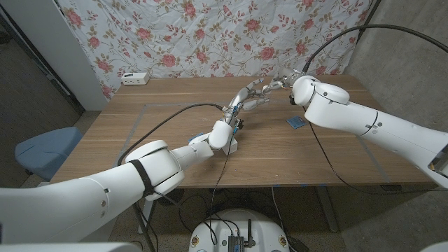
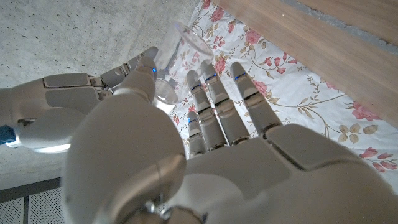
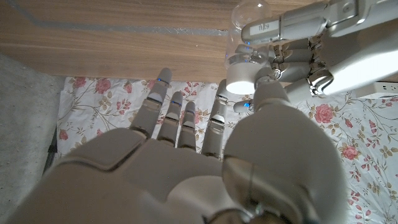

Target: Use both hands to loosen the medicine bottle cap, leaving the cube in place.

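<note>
clear bottle (image 3: 249, 25) with white cap (image 3: 241, 76) held above the table (image 1: 175, 140) by left hand (image 1: 246, 98) and right hand (image 1: 280, 82); blue cube (image 1: 295, 123) lies beside.

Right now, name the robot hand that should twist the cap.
Right. The right robot hand already has its thumb and fingers pinching the white cap, while the left robot hand wraps the clear bottle and looks better placed to steady it.
</note>
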Controlling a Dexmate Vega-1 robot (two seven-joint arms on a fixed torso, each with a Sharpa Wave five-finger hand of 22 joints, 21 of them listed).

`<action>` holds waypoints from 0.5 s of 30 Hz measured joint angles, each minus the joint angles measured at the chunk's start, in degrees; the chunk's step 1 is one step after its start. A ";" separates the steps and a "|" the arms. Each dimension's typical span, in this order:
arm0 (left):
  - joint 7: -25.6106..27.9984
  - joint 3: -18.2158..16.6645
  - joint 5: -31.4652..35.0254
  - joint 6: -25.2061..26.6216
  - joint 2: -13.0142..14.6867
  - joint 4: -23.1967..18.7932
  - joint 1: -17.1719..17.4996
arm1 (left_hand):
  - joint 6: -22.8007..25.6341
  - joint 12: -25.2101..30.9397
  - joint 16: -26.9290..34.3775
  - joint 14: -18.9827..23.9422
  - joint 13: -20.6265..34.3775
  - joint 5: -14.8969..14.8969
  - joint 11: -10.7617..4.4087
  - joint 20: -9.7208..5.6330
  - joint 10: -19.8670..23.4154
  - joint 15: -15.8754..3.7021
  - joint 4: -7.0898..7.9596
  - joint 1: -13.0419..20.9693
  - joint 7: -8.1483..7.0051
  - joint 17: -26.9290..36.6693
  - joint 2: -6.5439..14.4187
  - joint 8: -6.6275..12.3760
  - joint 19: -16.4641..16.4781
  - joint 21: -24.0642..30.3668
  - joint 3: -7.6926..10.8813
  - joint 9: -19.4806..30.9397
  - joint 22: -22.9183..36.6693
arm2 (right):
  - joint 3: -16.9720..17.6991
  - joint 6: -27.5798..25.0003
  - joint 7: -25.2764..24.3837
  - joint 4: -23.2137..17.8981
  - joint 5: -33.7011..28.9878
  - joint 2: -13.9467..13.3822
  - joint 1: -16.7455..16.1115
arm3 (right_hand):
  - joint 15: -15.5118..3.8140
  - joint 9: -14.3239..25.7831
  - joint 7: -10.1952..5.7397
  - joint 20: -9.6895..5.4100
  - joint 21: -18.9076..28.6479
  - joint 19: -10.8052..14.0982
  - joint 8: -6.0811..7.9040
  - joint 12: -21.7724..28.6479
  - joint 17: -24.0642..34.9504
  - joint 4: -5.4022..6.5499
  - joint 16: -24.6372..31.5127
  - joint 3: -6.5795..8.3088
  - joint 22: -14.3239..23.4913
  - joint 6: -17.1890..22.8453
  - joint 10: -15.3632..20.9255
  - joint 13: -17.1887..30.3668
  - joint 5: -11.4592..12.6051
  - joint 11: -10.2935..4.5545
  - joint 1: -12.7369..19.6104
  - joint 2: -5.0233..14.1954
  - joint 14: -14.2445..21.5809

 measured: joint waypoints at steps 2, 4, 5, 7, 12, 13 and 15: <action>-0.13 -0.02 -0.10 0.08 -0.01 0.00 0.00 | 0.00 0.00 0.00 0.00 0.00 0.00 0.00 0.00 0.00 0.00 0.00 0.00 0.00 0.00 0.00 0.00 0.00 0.00 0.00 0.00 0.00 | 0.00 -0.05 0.15 -0.01 -0.04 -0.04 0.00 | -0.19 -0.19 -0.48 -0.26 0.00 -0.26 -0.03 -0.01 0.00 -0.18 0.00 0.42 0.00 -0.48 -0.21 0.00 -0.38 -0.42 0.82 0.36 -0.19; -0.21 -0.04 -0.15 0.13 -0.02 0.00 0.00 | 0.00 -0.01 0.00 0.00 0.01 0.00 0.00 0.00 0.00 0.00 0.00 0.01 0.00 0.00 0.00 0.00 0.00 0.00 0.00 0.00 0.00 | 0.00 -0.13 0.35 -0.02 -0.07 -0.08 -0.01 | -0.42 -0.33 -0.57 -0.23 0.00 -0.30 -0.49 -0.01 0.14 0.02 0.00 0.62 0.00 -0.57 -0.38 0.00 -0.39 -1.03 1.38 0.79 -0.42; -0.27 -0.04 -0.17 0.16 -0.03 0.00 0.00 | 0.00 -0.04 0.00 0.00 0.01 0.00 0.00 0.00 0.00 0.00 0.01 0.01 0.00 0.00 0.00 0.00 0.00 0.00 0.00 0.00 0.00 | 0.00 -0.21 0.49 -0.05 -0.08 -0.11 0.00 | -0.50 -0.34 -0.88 -0.12 0.00 -0.41 -0.56 -0.08 0.25 0.00 0.00 0.93 0.00 -0.88 -0.32 0.00 -0.45 -1.13 1.72 0.95 -0.50; -0.40 -0.05 -0.22 0.21 -0.04 0.00 0.00 | 0.00 -0.05 0.00 0.02 0.01 0.00 0.00 0.00 0.00 -0.02 0.01 0.01 0.00 0.00 0.00 0.00 0.00 0.00 0.00 0.00 0.00 | 0.01 -0.32 0.74 -0.19 -0.08 -0.23 0.01 | -0.50 -0.51 -0.87 -0.04 0.00 -0.50 -0.65 -0.35 0.28 -0.24 0.00 1.17 0.00 -0.88 -0.71 0.00 -0.76 -1.52 2.43 1.21 -0.50; -0.42 -0.06 -0.30 0.22 -0.05 0.00 0.00 | 0.00 0.03 0.00 0.32 0.01 -0.01 -0.01 0.00 -0.01 -0.32 0.01 0.02 0.00 0.00 0.01 0.00 0.00 0.00 -0.01 0.00 0.00 | 0.07 -0.41 1.03 -0.33 -0.08 -0.37 0.02 | -0.81 -0.66 -1.18 -0.33 0.00 -0.80 -0.68 -0.52 0.28 -0.18 0.00 1.56 0.00 -1.19 -1.11 0.00 -0.83 -2.56 3.54 1.75 -0.81; -0.42 -0.06 -0.31 0.22 -0.05 0.00 0.00 | 0.00 0.24 0.00 0.32 0.01 -0.02 -0.01 0.00 -0.01 -0.32 -0.07 0.02 0.00 0.00 0.01 0.00 0.00 0.00 0.08 0.00 0.00 | 0.11 -0.42 1.09 -0.37 -0.08 -0.40 0.02 | -0.84 -0.67 -1.18 -0.33 0.00 -0.80 -0.70 -0.56 0.28 -0.15 0.00 1.59 -0.01 -1.18 -1.07 0.00 -0.83 -2.71 3.63 1.83 -0.83; -0.41 -0.06 -0.31 0.22 -0.05 0.00 0.00 | 0.00 0.24 0.00 0.32 0.01 -0.03 -0.02 0.00 -0.02 -0.32 -0.22 0.02 0.00 0.00 0.01 0.00 0.00 0.00 0.24 0.00 0.00 | 0.20 -0.42 1.13 -0.43 -0.08 -0.46 0.01 | -1.42 -0.82 -1.38 -0.33 0.00 -0.80 -0.86 -0.56 0.28 -0.17 0.00 2.01 -0.01 -1.39 -0.93 0.00 -1.24 -3.61 4.33 2.01 -0.80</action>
